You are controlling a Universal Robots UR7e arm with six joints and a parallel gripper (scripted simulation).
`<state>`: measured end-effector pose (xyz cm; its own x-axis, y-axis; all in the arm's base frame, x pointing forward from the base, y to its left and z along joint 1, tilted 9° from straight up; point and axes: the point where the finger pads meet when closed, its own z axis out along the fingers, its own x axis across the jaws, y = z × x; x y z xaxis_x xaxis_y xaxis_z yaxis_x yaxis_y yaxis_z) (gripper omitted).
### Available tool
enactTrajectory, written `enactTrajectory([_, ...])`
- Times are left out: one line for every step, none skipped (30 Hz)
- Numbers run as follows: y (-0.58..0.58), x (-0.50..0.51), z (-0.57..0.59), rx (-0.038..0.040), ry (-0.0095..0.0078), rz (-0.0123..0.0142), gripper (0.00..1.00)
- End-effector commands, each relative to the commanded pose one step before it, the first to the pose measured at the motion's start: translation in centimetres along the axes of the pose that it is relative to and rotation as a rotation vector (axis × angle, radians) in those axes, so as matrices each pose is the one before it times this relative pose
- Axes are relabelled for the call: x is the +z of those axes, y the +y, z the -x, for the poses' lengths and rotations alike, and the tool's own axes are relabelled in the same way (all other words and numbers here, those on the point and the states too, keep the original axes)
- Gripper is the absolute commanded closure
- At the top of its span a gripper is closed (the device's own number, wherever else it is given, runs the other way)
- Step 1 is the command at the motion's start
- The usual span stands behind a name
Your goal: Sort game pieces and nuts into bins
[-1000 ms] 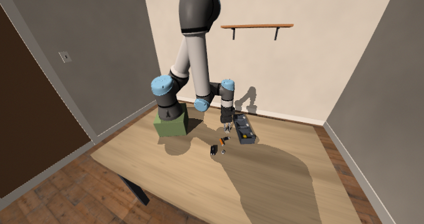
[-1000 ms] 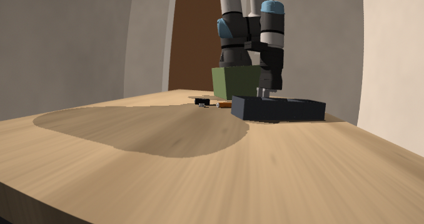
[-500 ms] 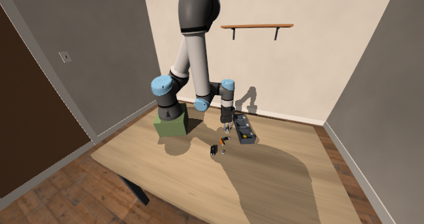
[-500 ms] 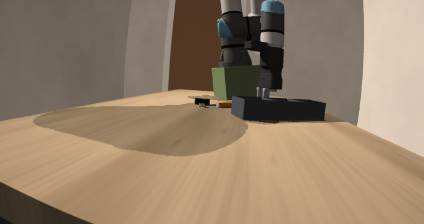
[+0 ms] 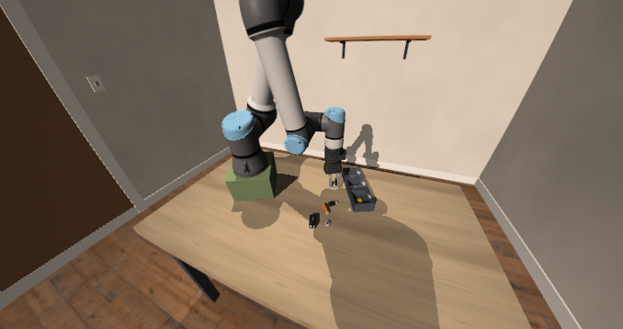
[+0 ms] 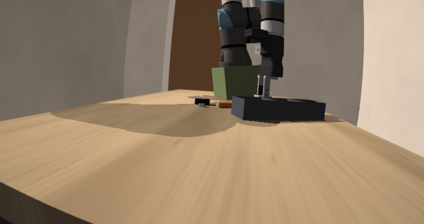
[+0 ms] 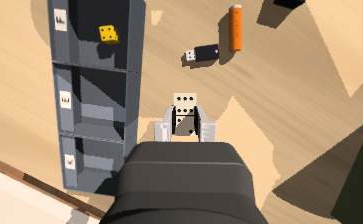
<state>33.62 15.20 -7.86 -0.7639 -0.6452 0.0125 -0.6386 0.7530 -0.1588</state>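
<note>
My gripper (image 5: 334,181) (image 6: 262,93) (image 7: 185,114) is shut on a white domino with black dots (image 7: 185,104) and holds it above the table, beside the bin row. A yellow die (image 5: 359,200) (image 7: 108,33) lies in bin F (image 7: 137,30). Bin K (image 7: 65,179) is at the other end of the row, partly hidden by the gripper body in the wrist view; nothing shows in its visible part. A small metal piece, looking like a nut (image 5: 327,223) (image 6: 201,105), lies on the table near a black object.
Bin E (image 7: 67,120) stands between F and K in one dark row (image 6: 275,111). A black USB stick (image 5: 333,203) (image 7: 205,53) and an orange cylinder (image 5: 326,208) (image 6: 224,104) (image 7: 235,29) lie beside the row. The black object (image 5: 313,221) (image 6: 202,101) lies farther off. The robot stands on a green block (image 5: 252,187).
</note>
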Motion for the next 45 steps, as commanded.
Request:
enactTrajectory([-0.026,-1.855,0.041,0.00027,0.0013,0.0008,0.51])
enactTrajectory([0.0,0.0,0.0,0.0,0.0,0.0,0.51])
enactTrajectory([0.0,0.0,0.0,0.0,0.0,0.0,0.51])
enactTrajectory([0.0,-0.325,-0.002,0.0,-0.00003,-0.00001,0.51])
enactTrajectory([0.0,-0.002,0.001,0.0,0.0,0.0,0.51])
enactTrajectory([0.0,-0.002,0.001,0.0,0.0,0.0,0.51])
enactTrajectory([0.0,-0.001,0.0,0.0,0.0,0.0,0.51])
enactTrajectory([0.0,-0.001,0.0,0.0,0.0,0.0,0.51])
enactTrajectory([0.0,-0.001,0.0,0.0,0.0,0.0,0.51])
enactTrajectory([0.0,-0.001,0.0,0.0,0.0,0.0,0.51])
enactTrajectory([0.0,-0.001,0.0,0.0,0.0,0.0,0.51])
enactTrajectory([0.0,0.0,0.0,0.0,0.0,0.0,0.51])
enactTrajectory([0.0,0.008,-0.002,0.0,-0.00002,-0.00001,0.51])
enactTrajectory([0.0,-0.002,0.0,0.0,0.00001,0.0,0.51])
enactTrajectory([0.0,-0.002,0.0,0.0,0.0,0.0,0.51])
enactTrajectory([0.0,-0.001,0.0,0.0,0.0,0.0,0.51])
enactTrajectory([0.0,-0.001,0.0,0.0,0.0,0.0,0.51])
enactTrajectory([0.0,-0.001,0.0,0.0,0.0,0.0,0.51])
enactTrajectory([0.0,0.0,0.0,0.0,0.0,0.0,0.51])
enactTrajectory([0.0,0.0,0.0,0.0,0.0,0.0,0.51])
enactTrajectory([-0.002,0.002,0.004,0.0,-0.00024,-0.00012,0.51])
enactTrajectory([0.001,-0.401,-0.002,0.0,0.00024,0.00012,0.51])
enactTrajectory([-0.005,-0.243,0.008,0.0,-0.00001,0.0,0.51])
enactTrajectory([0.0,0.0,0.0,0.0,0.0,0.0,0.51])
enactTrajectory([0.0,-0.001,0.0,0.0,0.0,0.0,0.51])
enactTrajectory([0.0,-0.001,0.0,0.0,0.0,0.0,0.51])
enactTrajectory([0.0,-0.001,0.0,0.0,0.0,0.0,0.51])
enactTrajectory([-0.439,-0.001,0.409,0.0,-0.00001,-0.00001,0.51])
enactTrajectory([-0.439,0.0,0.409,0.0,-0.00001,-0.00001,0.51])
enactTrajectory([-0.439,0.0,0.409,0.0,-0.00001,-0.00001,0.51])
enactTrajectory([-0.439,0.0,0.409,0.0,-0.00001,-0.00001,0.51])
enactTrajectory([-0.439,0.0,0.409,0.0,-0.00001,-0.00001,0.51])
enactTrajectory([-0.439,0.0,0.409,0.0,-0.00001,-0.00001,0.51])
enactTrajectory([-0.439,0.0,0.409,0.0,-0.00001,-0.00001,0.51])
enactTrajectory([-0.439,0.0,0.409,0.0,-0.00001,-0.00001,0.51])
enactTrajectory([0.0,0.0,0.0,0.0,0.0,0.0,0.51])
enactTrajectory([0.0,0.0,0.0,0.0,0.0,0.0,0.51])
enactTrajectory([-0.122,-0.001,0.117,0.0,0.00001,0.0,0.51])
enactTrajectory([-0.44,0.001,0.408,0.05,-0.00002,-0.00001,0.51])
enactTrajectory([-0.419,0.001,0.43,0.05,-0.00002,-0.00001,0.51])
enactTrajectory([-0.396,0.0,0.45,0.04238,-0.00002,-0.00001,0.51])
enactTrajectory([-0.376,0.0,0.468,0.0,-0.00001,-0.00001,0.51])
enactTrajectory([-0.376,0.0,0.468,0.0,-0.00001,-0.00001,0.51])
enactTrajectory([-0.376,0.0,0.468,0.0,-0.00001,-0.00001,0.51])
enactTrajectory([-0.376,0.0,0.468,0.0,-0.00001,-0.00001,0.51])
